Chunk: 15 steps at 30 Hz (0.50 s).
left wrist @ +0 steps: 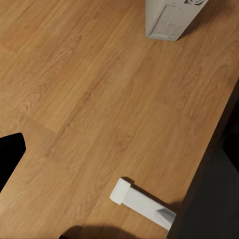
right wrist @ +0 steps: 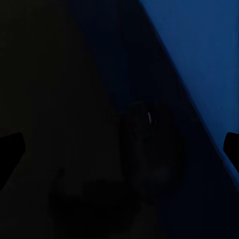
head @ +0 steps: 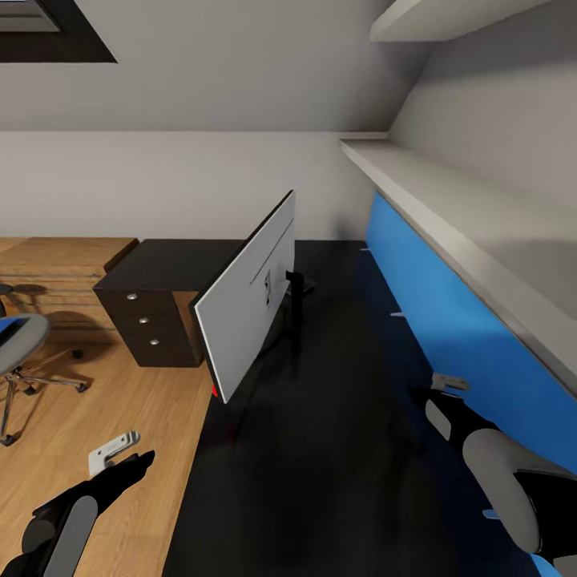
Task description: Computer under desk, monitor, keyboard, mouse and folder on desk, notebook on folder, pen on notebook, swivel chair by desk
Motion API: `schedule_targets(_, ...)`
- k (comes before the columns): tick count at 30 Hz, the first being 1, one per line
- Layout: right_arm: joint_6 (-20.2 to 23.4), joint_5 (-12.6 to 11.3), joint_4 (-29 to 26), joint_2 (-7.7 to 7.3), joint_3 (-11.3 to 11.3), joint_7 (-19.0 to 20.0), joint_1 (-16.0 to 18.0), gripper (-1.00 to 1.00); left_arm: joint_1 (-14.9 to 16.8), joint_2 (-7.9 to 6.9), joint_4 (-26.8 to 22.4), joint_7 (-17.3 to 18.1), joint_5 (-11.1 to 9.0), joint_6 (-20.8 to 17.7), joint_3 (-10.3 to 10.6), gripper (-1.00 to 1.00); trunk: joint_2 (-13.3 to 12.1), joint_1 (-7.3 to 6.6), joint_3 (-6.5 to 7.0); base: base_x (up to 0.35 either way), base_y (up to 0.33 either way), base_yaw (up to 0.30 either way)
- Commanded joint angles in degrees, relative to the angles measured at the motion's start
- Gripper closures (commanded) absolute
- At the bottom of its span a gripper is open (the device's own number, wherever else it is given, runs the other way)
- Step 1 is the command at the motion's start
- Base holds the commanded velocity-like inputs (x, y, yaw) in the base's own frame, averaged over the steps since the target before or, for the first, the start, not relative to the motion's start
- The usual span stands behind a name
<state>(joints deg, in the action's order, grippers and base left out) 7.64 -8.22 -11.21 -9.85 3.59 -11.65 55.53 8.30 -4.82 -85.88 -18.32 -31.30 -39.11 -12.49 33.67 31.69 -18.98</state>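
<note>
Head view shows the monitor (head: 252, 300) standing on the black counter (head: 336, 449), its back facing us. Both jaws hang spread and empty; next, I judge, fetch the keyboard, unseen here.

your monitor (head: 250, 300) stands upright on the black surface (head: 336, 449), silver-grey back toward you, angled. the grey swivel chair (head: 20, 353) sits apart on the wood floor; the computer (left wrist: 172, 17) stands upright there too.
</note>
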Motion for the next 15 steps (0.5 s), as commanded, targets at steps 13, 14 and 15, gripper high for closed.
schedule_targets(13, 0.07, -0.51, -0.12, 0.16, 0.15, -0.16, 0.02, -1.0, 0.03, -0.01, -0.08, -0.48, -0.61, -0.26, 0.01, -1.0, 0.08, 0.02, -0.18, 0.003, -0.004, 0.0)
schedule_targets(14, 0.08, -0.53, -0.22, 0.19, 0.22, -0.21, 0.02, -1.0, 0.02, -0.01, -0.08, -0.48, -0.61, -0.26, 0.01, -1.0, 0.08, 0.02, -0.18, 0.0, 0.0, 0.0)
schedule_targets(15, 0.08, -0.54, -0.34, 0.2, 0.25, -0.23, 0.02, -1.0, 0.01, -0.01, -0.08, -0.48, -0.61, -0.26, 0.01, -1.0, 0.08, 0.02, -0.18, 0.0, 0.0, 0.0)
